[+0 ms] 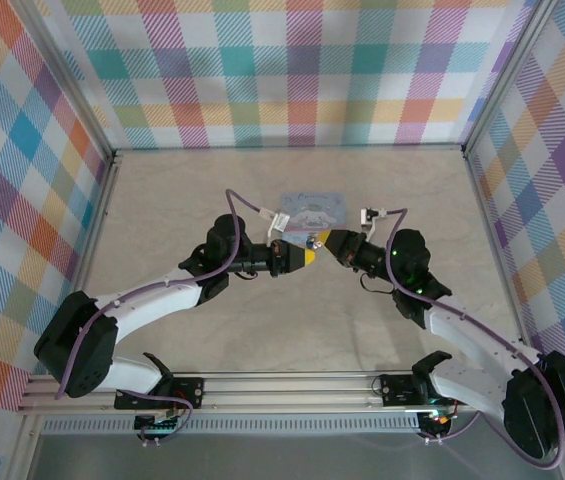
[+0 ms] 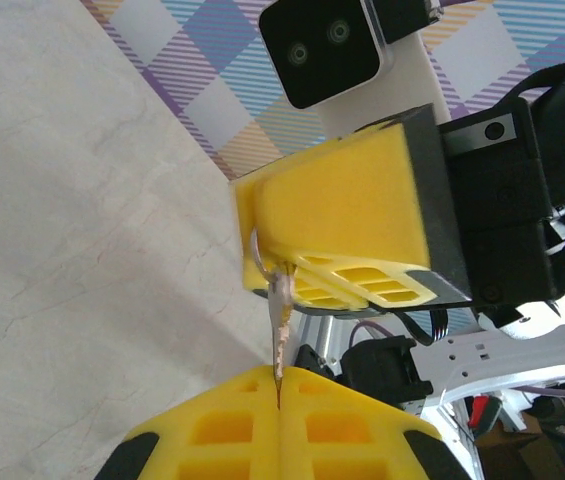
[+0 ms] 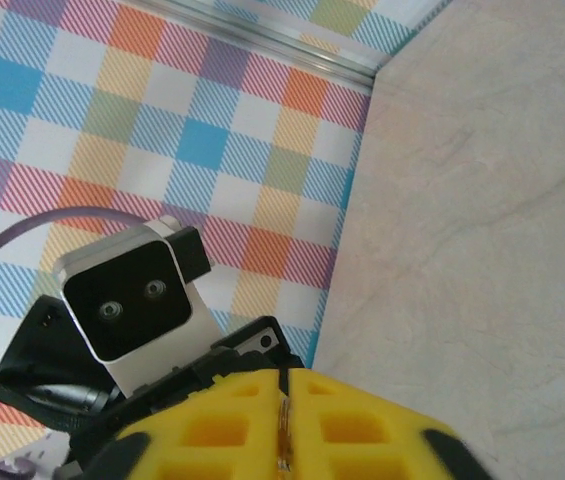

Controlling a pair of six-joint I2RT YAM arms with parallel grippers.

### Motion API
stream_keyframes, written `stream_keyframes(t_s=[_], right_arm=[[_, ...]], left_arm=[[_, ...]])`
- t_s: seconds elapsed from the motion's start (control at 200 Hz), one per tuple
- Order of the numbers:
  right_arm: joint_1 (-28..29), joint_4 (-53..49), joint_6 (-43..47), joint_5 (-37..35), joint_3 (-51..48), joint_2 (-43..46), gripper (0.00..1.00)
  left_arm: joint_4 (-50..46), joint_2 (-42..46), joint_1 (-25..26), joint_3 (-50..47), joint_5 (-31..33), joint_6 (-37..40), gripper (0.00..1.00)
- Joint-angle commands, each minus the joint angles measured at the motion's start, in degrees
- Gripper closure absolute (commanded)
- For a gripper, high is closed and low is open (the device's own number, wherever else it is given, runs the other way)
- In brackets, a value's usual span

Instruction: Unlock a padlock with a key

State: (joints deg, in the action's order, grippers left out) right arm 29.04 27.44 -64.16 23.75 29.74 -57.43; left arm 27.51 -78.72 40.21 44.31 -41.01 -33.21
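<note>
just now the key (image 2: 278,320) spans the air between both arms, its long axis tip to tip: left gripper (image 2: 278,388) clamped on one end, right gripper (image 3: 284,382) pinching the other.

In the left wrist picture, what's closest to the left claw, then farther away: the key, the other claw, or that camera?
1. The key, pinched in the left claw at its tips.
2. The right claw, just above, at the key's other end.
3. The right wrist camera, at the top of the picture, beyond that claw.
</note>
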Motion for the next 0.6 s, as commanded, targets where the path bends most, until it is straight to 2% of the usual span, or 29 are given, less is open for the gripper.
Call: stream_keyframes(t_s=[0.0, 0.18, 0.275, 0.335, 0.445, 0.6], right_arm=[[-0.6, -5.0, 5.3, 1.9, 2.9, 1.9, 0.74], [-0.6, -11.7, 10.0, 4.9, 5.7, 1.4, 0.71], [-0.7, -11.4, 10.6, 6.9, 6.1, 0.2, 0.71], [-0.6, -11.2, 10.7, 7.6, 6.2, -0.1, 0.75], [-0.6, -12.4, 11.6, 8.9, 7.2, -0.6, 0.77], [-0.6, -15.8, 13.8, 8.6, 8.3, -0.5, 0.91]], left_arm=[[-2.0, 0.8, -0.4, 2.6, -2.1, 1.8, 1.0], [-1.8, 0.7, -0.4, 2.7, -3.2, 1.7, 1.0], [-1.8, 0.5, -0.4, 3.3, -4.4, 1.7, 1.0], [-2.3, 0.2, -0.4, 3.7, -5.1, 1.8, 1.0], [-2.7, 0.0, -0.4, 3.9, -5.7, 1.9, 1.0], [-3.6, 0.4, -0.4, 3.8, -4.9, 2.5, 1.0]])
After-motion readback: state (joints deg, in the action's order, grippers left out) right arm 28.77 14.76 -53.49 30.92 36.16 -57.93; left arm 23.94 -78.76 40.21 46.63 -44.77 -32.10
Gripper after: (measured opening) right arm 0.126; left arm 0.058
